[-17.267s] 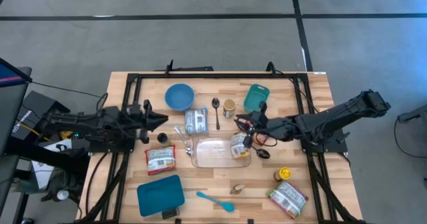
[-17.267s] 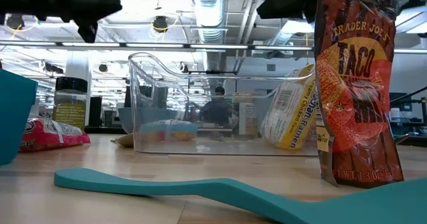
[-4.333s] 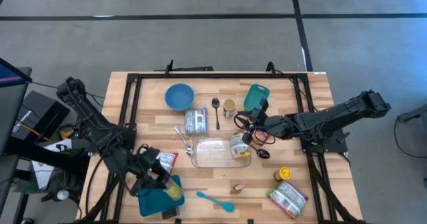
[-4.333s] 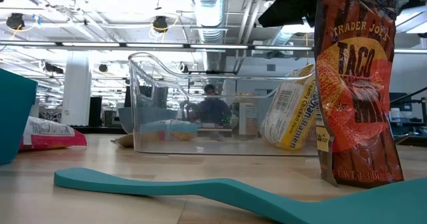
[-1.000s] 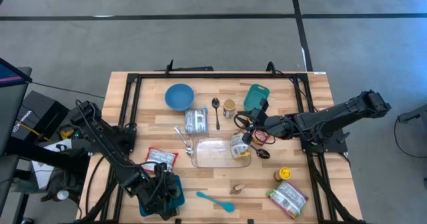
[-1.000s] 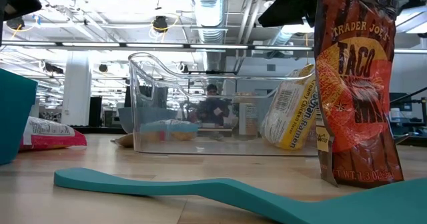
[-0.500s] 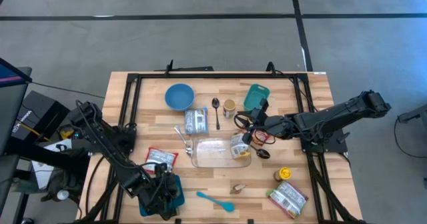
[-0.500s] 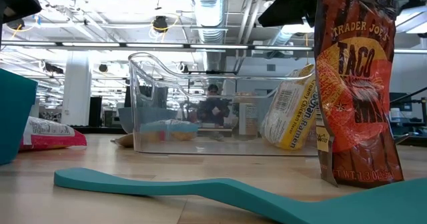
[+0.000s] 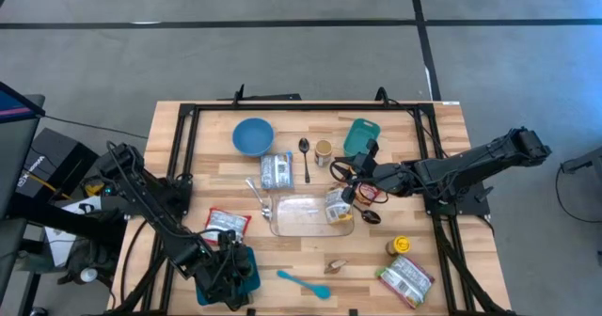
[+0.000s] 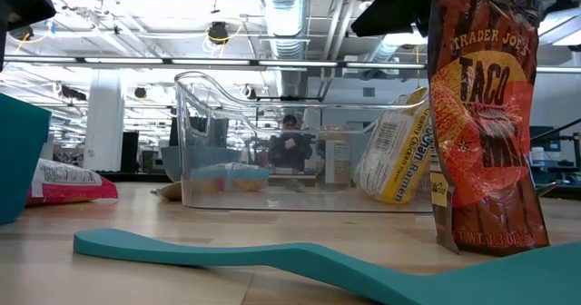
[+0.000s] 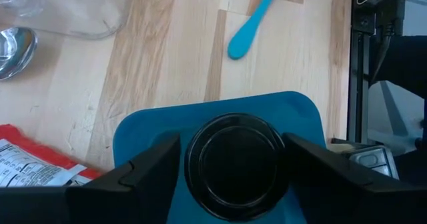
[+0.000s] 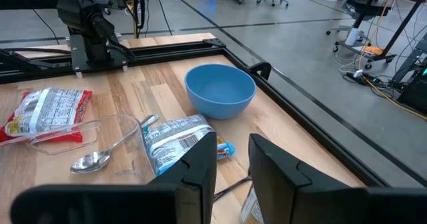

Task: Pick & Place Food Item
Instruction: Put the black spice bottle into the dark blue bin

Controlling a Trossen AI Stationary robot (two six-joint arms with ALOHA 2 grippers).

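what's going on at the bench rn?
The left gripper is low over the blue tray at the table's near left corner, its fingers either side of a black-lidded jar standing on the tray; it looks like it is letting go. The right gripper hangs above the ramen packet at the right end of the clear bin, its fingers only narrowly apart and nothing visibly held.

Left hand (image 9: 229,271) low at near-left corner, fingers apart; right hand (image 9: 344,179) mid-table.
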